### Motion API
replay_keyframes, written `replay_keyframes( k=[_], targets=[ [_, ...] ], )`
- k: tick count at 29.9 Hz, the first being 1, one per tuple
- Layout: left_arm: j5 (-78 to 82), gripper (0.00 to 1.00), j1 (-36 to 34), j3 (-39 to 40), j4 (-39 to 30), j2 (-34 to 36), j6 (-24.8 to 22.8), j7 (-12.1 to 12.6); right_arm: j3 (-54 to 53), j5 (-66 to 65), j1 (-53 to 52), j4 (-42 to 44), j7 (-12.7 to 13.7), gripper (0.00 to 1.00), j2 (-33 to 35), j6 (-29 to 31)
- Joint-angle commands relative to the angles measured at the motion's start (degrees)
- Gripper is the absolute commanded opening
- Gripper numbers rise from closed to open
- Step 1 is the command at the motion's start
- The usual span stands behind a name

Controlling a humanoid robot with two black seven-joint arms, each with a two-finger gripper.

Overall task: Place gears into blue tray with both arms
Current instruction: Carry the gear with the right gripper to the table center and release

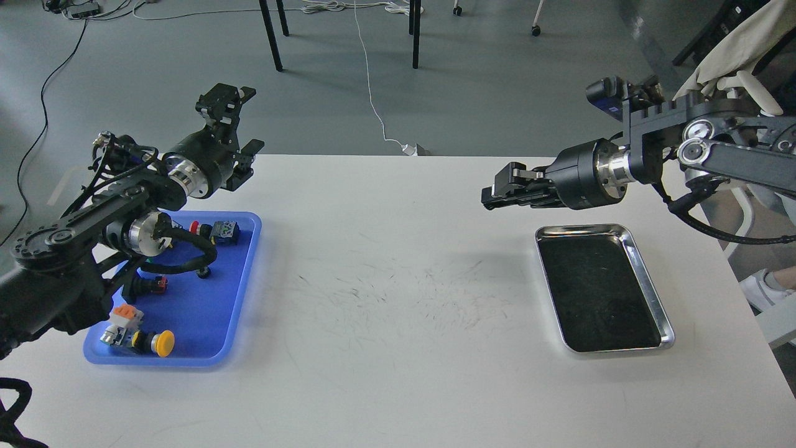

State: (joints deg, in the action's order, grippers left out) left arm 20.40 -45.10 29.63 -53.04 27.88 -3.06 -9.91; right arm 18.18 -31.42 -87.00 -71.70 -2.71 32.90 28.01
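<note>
Two black jointed arms [93, 218], silver wrist rings [612, 169] (polished), looped black cables [186, 261], round bolted joints

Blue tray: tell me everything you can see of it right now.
The blue tray is bright blue, plastic-looking, rectangular with rounded corners and a low raised rim. It lies flat on the white table near its left edge. Inside lie push-button switches: a red-capped one, a yellow-capped one and others. The left arm crosses above it, hiding part.
</note>
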Motion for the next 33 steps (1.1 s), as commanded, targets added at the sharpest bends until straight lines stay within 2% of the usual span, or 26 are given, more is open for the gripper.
replay_keyframes(
  k=[1,6,11,20,33],
  targets=[
    [0.0,0.97,-0.2,0.1,0.1,-0.1,0.0,0.0,-0.3,2.4,1.0,2.3,-0.7,0.01,-7.9,0.0],
    [-0.1,0.97,-0.2,0.5,0.1,-0.2,0.0,-0.2,-2.0,2.4,8.0,7.4,-3.4,0.02,-20.4,-7.1],
    [-0.1,0.97,-0.2,0.7,0.2,-0.1,0.0,-0.2,-2.6,2.3,14.7,14.2,-3.4,0.02,-32.3,-8.9],
    [-0.1,0.97,-0.2,0.7,0.6,0.2,0.1,-0.2,-3.4,2.2,21.3,21.9,-3.3,0.02,-32.9,-11.4],
    [-0.2,0.97,-0.1,0.7,0.7,1.1,0.1,-0.3,-5.0,2.7,22.3,18.4,-3.3,0.04,-32.9,-13.8]
  ],
)
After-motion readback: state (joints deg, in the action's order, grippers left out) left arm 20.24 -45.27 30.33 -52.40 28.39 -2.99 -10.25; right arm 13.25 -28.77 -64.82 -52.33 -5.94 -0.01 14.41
